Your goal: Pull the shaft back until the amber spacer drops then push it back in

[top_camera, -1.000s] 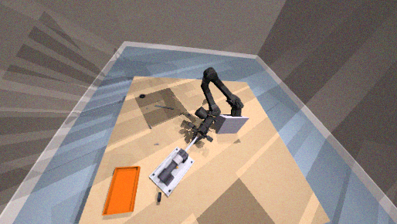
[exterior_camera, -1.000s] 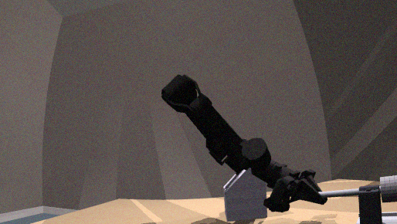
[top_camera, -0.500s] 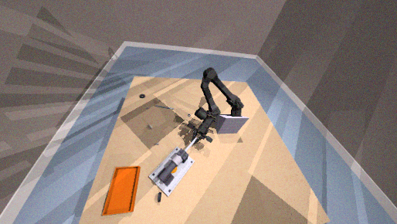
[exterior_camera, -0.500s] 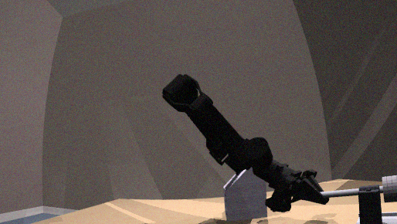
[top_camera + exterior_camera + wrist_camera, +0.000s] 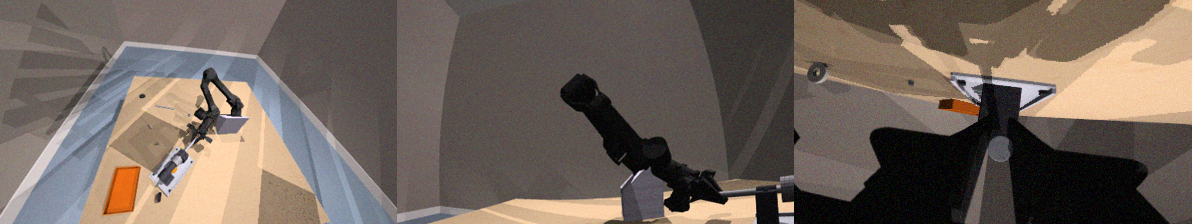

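The thin pale-grey cylindrical shaft is running from the black parallel-jaw gripper toward a dark upright support block. Gripper is clamping on the shaft, fingers closing on its near end; the wrist view is showing that end as a round face. Past the support, a light-grey cylindrical piece is sitting in line with the shaft; exterior view is cutting it off at the right edge. Top view is also showing the big dark housing block farther along and a small amber piece just beside it, over the white rectangular plate; cannot tell whether the amber piece is touching the plate. A small black piece is lying just off the plate's far end. The orange rectangular tray is resting near the plate, showing from top and wrist. The black jointed arm is bending high above the tan table, a grey box-like block standing near its base. Top view alone is clearly showing a thin grey rod lying well apart.
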Controlling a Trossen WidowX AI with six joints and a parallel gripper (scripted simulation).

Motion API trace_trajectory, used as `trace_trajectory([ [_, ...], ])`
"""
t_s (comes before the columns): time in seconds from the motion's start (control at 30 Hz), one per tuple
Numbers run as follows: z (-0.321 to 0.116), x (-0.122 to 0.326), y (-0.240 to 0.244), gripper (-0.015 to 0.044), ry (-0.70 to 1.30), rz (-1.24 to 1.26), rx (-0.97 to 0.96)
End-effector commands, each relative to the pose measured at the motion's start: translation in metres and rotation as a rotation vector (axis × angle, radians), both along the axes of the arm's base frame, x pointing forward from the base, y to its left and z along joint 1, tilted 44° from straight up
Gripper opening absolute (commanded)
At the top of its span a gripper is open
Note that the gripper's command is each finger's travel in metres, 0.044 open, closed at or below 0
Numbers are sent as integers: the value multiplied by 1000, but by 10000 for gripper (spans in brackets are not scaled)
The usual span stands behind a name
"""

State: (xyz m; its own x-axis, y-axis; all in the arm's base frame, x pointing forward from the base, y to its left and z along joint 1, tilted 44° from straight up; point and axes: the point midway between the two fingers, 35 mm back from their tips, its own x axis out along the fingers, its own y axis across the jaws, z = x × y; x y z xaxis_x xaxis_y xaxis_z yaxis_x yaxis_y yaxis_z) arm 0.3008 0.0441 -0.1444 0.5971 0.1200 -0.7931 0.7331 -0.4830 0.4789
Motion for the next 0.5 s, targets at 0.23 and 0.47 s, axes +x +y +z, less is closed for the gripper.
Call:
trace_trajectory([
  [0.23, -2, 4, 4, 0, -3, 4, 5],
  [0.47, -3, 5, 5, 0, -3, 4, 5],
])
